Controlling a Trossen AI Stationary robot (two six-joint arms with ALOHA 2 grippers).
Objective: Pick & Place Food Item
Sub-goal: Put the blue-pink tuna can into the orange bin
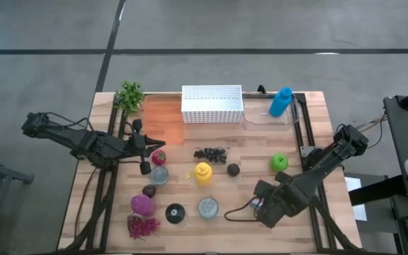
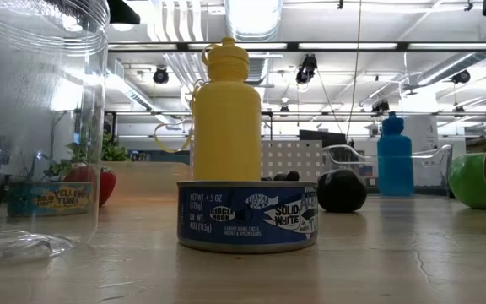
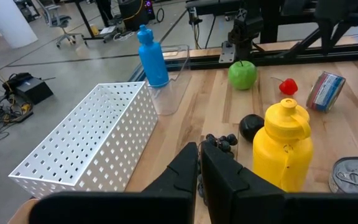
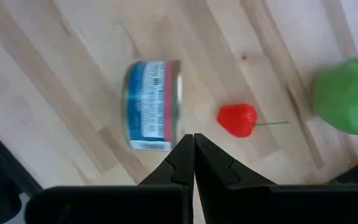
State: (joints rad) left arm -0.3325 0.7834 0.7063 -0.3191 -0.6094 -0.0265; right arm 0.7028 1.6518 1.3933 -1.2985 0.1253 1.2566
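Observation:
My right gripper (image 4: pixel 194 138) hangs shut over the table's near right part (image 1: pixel 266 202), pointing down, with nothing in it. Below it a blue-and-red can (image 4: pixel 151 106) lies on its side beside a small red fruit with a stem (image 4: pixel 237 119), and a green apple (image 4: pixel 347 93) rests farther off. My left gripper (image 3: pixel 199 148) waits shut and empty above the table's left side (image 1: pixel 151 144). Ahead of it stand a yellow bottle (image 3: pixel 283 146), dark grapes (image 3: pixel 219 142) and a dark round fruit (image 3: pixel 251 127). The white perforated basket (image 1: pixel 212 103) stands at the far edge.
A blue bottle (image 1: pixel 280 101) stands in a clear tray at the far right. A strawberry (image 1: pixel 159 157), two upright cans (image 1: pixel 208 207) (image 1: pixel 159 175), purple produce (image 1: pixel 142 205), a black disc (image 1: pixel 175 212) and a green plant (image 1: pixel 129 95) share the left and middle.

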